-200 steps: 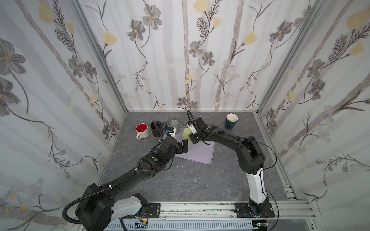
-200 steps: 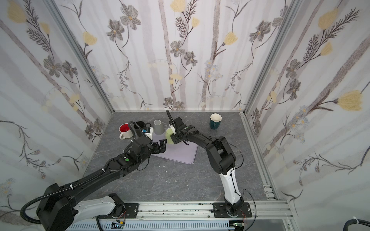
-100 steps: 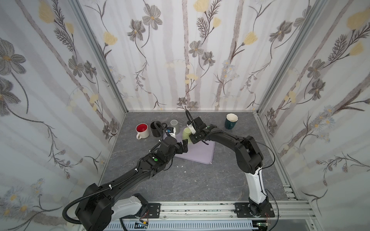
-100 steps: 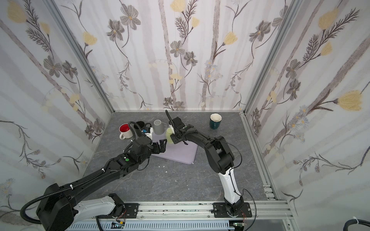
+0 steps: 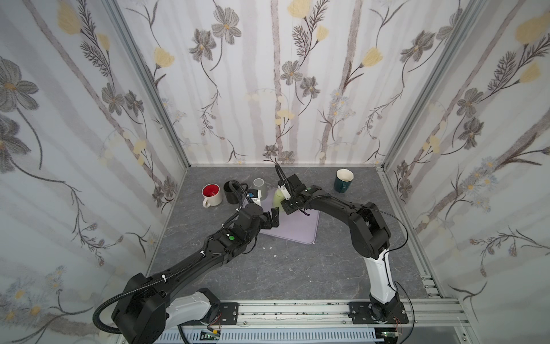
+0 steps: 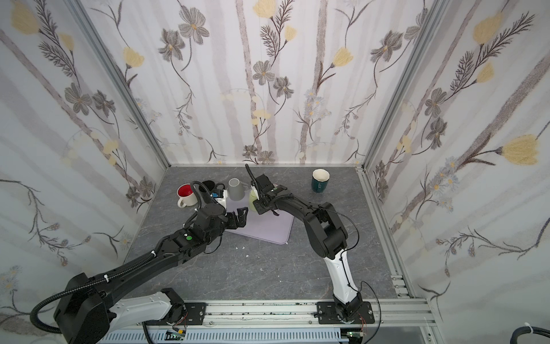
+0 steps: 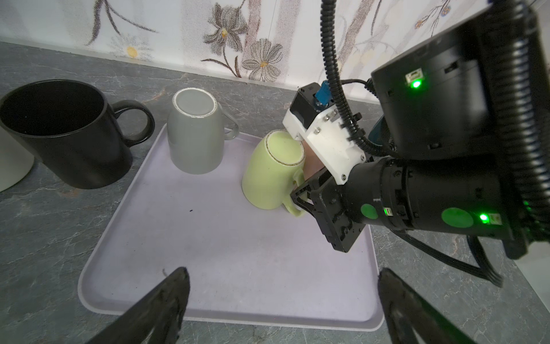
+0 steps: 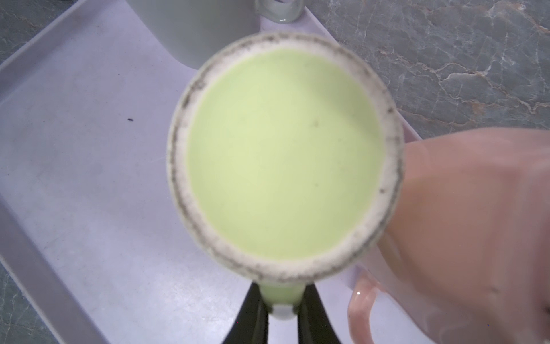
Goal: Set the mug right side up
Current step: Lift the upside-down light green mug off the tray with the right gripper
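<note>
Green mug (image 5: 277, 199), upper centre in a top view, base up on tray (image 7: 208, 253). Right gripper (image 8: 281, 312) has just clamped its handle; it now tilts, so flipping can begin. Left gripper (image 7: 282, 272): jaws apart.

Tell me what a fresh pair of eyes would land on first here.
First, the right gripper is shut on the handle of the green mug, which is base up and tilted on the tray. Beside it on the tray, a grey mug stands upside down. The left gripper hangs open over the tray, apart from both mugs.
</note>
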You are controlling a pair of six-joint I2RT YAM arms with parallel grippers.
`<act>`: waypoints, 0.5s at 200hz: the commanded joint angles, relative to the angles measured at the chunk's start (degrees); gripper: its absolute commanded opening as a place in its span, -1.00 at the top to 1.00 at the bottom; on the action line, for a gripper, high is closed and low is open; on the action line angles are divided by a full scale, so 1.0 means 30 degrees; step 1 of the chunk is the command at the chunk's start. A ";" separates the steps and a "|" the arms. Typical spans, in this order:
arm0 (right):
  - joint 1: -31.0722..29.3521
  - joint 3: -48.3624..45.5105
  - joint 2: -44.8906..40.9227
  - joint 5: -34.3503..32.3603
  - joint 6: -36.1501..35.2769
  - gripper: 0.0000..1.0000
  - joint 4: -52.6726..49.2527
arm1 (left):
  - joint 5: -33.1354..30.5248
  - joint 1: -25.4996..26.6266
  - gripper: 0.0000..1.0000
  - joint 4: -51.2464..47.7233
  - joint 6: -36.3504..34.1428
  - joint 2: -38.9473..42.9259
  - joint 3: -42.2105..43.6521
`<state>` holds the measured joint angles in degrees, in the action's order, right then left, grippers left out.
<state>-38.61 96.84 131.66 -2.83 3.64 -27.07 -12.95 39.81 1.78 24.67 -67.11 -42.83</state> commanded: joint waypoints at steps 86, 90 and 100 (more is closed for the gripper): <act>-0.0274 -0.0220 -0.0847 0.0561 0.1521 0.90 0.0431 | -0.0425 -0.0022 -1.00 0.0600 0.0403 0.0398 0.0285; -0.0296 -0.0250 -0.0919 0.0548 0.1582 0.90 0.0464 | -0.0427 -0.0014 -1.00 0.0622 0.0414 0.0372 0.0299; -0.0315 -0.0258 -0.1063 0.0563 0.1807 0.90 0.0498 | -0.0429 -0.0037 -1.00 0.0651 0.0490 0.0285 0.0316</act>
<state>-39.29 96.23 130.06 -2.07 7.09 -28.47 -13.13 39.81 1.96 25.36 -66.17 -42.09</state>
